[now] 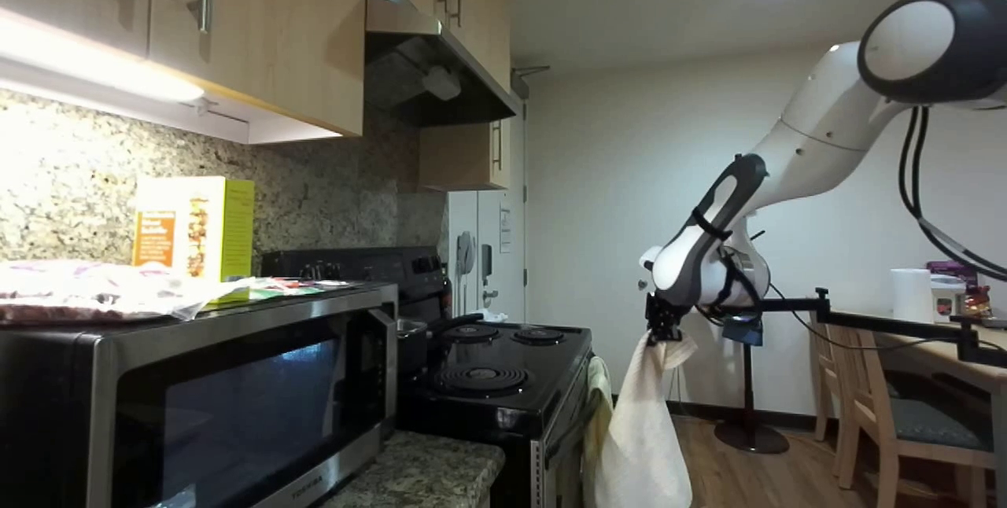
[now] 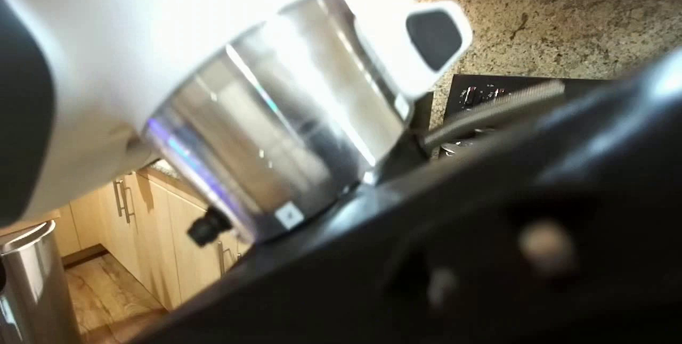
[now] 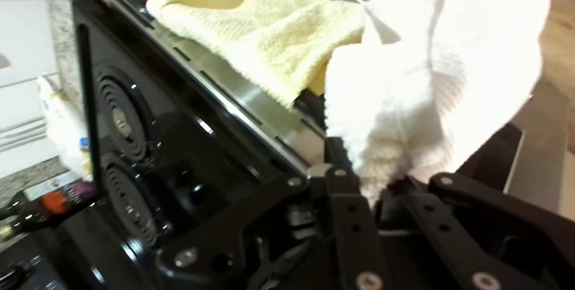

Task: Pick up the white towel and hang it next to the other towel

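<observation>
Pickup looks done, and hanging seems the step in hand. The tool (image 1: 663, 333) is pinching a small gathered bit of the white towel (image 1: 641, 437), and the rest dangles below it in loose folds. Just past the tool, beside the white towel in the wrist view, the yellow towel (image 3: 265, 29) lies draped along the front edge of the stove (image 3: 215, 160); whether the two cloths touch, I cannot tell. What bears the yellow towel is mostly covered.

The next move, as I judge it, calls for swinging the tool in over that edge, laying the length below it across the same support, and pulling enough through to balance before letting go. With so little held, an early release would probably send it to the floor (image 1: 724, 473).

TOSHIBA reads clearly on the microwave (image 1: 236, 421), well apart from the tool. Atop that, a box (image 1: 193, 233) has words on an orange panel, too washed out to trust. Across the stove from the tool, a bottle (image 3: 40, 211) shows orange and purple on its label but nothing legible. Well beyond the tool, a sheet (image 1: 505, 230) on the door (image 1: 507, 280) is too small to read.
</observation>
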